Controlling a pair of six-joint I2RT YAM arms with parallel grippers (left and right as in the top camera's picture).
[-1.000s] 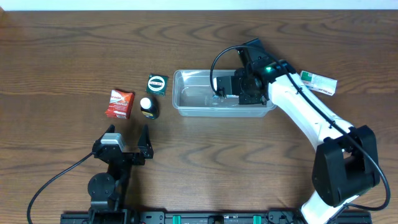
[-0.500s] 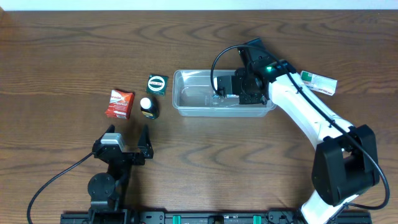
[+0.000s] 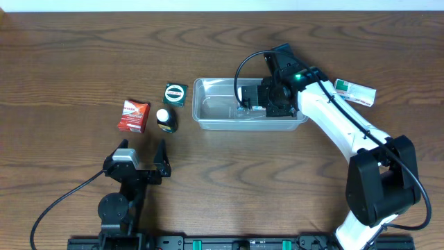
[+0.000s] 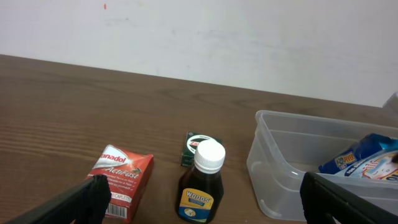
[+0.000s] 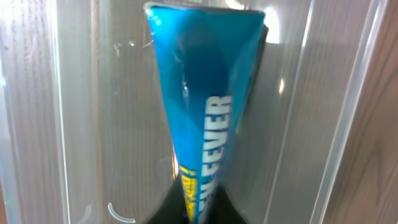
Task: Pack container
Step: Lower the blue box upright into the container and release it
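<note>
The left gripper is sitting nearest the base, well above the table, with its fingers spread wide and nothing between them. Its own camera is showing the dark fingertips at the bottom corners.

Just beyond, a red box is lying flat. "Panadol" and "Actifast" are reading clearly in the left wrist view, while from overhead the print is too small. Beside it a brown bottle with a white cap is standing upright, its label reading "WOODS'". Behind the bottle a green box is lying with a round emblem I cannot read.

Right of these, the tub is standing near the middle of the table. The right gripper is reaching inside it, pinching a blue pack. The overhead view is hiding most of that pack under the arm. The right wrist view is showing white letters "FEVER" along it, and the left wrist view is showing yellow and white print too blurred to read. I cannot tell whether the pack is touching the tub floor.

Farthest right, a white box with green print is lying apart.
</note>
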